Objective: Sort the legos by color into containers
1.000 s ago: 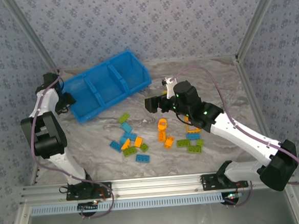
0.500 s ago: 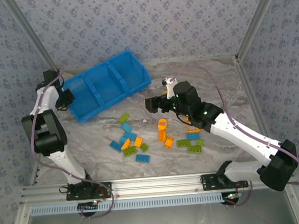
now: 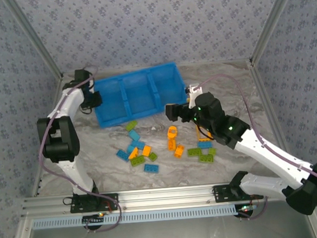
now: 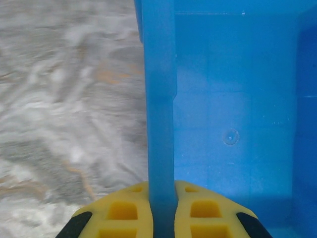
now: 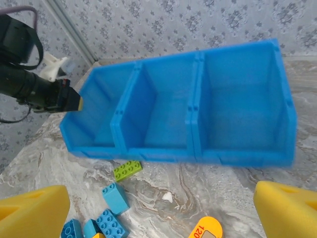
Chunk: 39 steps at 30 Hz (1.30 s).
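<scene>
Bin (image 3: 139, 96): one long blue tray with three compartments, sitting at the far left-centre of the table (image 3: 229, 87), long axis roughly left-right and slightly skewed. All three compartments look bare in the top and right wrist views (image 5: 163, 106), with no bricks inside.

Left gripper (image 3: 95, 99) is clamped on the bin's left end wall. In the left wrist view its yellow fingers (image 4: 124, 214) sit one on each side of the blue wall (image 4: 161, 124), tight against it. Right gripper (image 3: 170, 111) hangs just off the bin's near right corner, not touching. Its jaws are wide apart, with the yellow fingers (image 5: 32, 208) at both lower corners of its own view and nothing between them.

Legos (image 3: 136, 150): all on the table, nearer than the bin.
- Lime brick (image 3: 132, 125) just beside the bin's near wall, also visible from the right wrist (image 5: 127, 170).
- Mixed blue/orange/lime cluster at centre-left.
- Orange pieces (image 3: 173, 138) in the middle.
- Green/orange group (image 3: 202, 150) under the right arm.

Edges: the bin's far side is close to the back wall (image 3: 141, 27) and its left end is near the left frame post (image 3: 33, 40). Open marble lies to the right of the bin and across the far right of the table. The near strip in front of the bricks is bare.
</scene>
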Motion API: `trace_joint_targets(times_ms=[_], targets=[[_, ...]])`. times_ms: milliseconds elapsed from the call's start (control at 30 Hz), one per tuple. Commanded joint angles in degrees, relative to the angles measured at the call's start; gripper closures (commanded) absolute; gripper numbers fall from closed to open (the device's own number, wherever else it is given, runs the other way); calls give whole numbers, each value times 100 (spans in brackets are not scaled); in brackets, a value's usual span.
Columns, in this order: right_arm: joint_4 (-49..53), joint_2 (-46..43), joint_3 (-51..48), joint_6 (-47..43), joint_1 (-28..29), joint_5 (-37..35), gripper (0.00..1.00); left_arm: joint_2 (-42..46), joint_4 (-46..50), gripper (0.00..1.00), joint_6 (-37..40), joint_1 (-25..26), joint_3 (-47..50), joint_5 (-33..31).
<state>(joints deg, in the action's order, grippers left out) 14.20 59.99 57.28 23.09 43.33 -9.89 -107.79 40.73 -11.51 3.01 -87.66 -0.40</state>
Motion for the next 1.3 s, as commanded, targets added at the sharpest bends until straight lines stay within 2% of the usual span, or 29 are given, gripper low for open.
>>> trace_joint_targets(times_ms=[0,233,433,567,700,933,1133,1167,1267], targets=[[337,-203,-76,102,0,-301,2,-321,-124,100,395,348,-491,278],[626,-475,-255,226,0,-466,2,-667,-150,100,90,843,-735,288],[666,-498,-338,241,-26,-528,2,-381,-625,100,-640,877,-270,70],[835,-444,-323,285,-105,-622,2,-620,-533,100,-758,877,-578,137],[1545,-394,-216,588,-440,-877,2,-856,-476,100,-654,912,-899,243],[2372,-381,-401,899,-1209,-725,4,-893,-380,100,-81,906,-1007,278],[2827,-160,-527,1093,-1684,-774,6,-963,-304,100,27,868,-945,397],[2819,-109,-548,1068,-1734,-726,6,-963,-302,99,22,868,-913,395],[2778,116,-635,993,-1870,-550,10,-870,-374,85,38,868,-714,347]])
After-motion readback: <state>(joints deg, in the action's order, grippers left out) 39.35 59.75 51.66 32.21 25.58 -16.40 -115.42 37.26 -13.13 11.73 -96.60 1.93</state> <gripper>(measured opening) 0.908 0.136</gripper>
